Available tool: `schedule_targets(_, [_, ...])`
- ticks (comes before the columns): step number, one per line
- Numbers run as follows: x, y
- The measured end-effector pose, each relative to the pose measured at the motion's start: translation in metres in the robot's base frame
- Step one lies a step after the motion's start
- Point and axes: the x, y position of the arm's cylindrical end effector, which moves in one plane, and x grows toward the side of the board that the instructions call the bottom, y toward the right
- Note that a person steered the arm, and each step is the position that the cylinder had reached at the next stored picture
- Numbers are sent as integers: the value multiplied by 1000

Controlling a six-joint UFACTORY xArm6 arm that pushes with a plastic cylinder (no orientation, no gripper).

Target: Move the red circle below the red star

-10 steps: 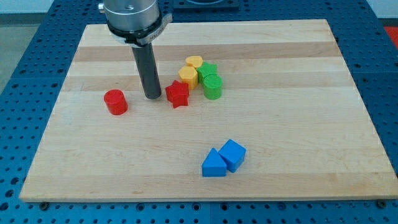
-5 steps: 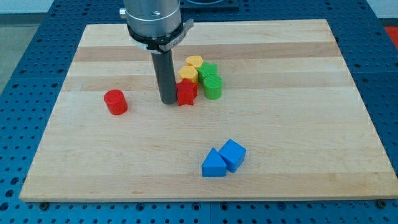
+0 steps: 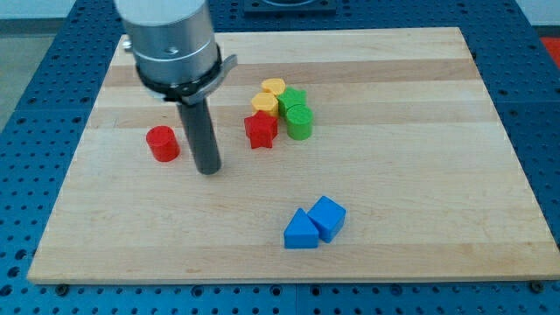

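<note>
The red circle [image 3: 162,143], a short red cylinder, stands on the wooden board [image 3: 394,175] at the view's left. The red star [image 3: 261,130] lies right of it, near the board's middle, touching the cluster of yellow and green blocks. My tip [image 3: 208,171] rests on the board between the two red blocks. It is just right of and slightly below the red circle, with a small gap, and left of and below the red star.
Two yellow blocks [image 3: 269,96] and two green blocks [image 3: 297,114] are bunched at the red star's upper right. A blue triangle [image 3: 301,230] and a blue cube [image 3: 328,216] touch each other toward the view's bottom.
My tip first moved right and nudged the red star slightly to the right, against the yellow and green blocks. It then pulled back left and down, close to the red circle, which has not moved.
</note>
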Motion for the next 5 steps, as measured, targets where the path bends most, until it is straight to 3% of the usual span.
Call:
schedule_targets(3, [-2, -124])
schedule_targets(5, [-58, -133])
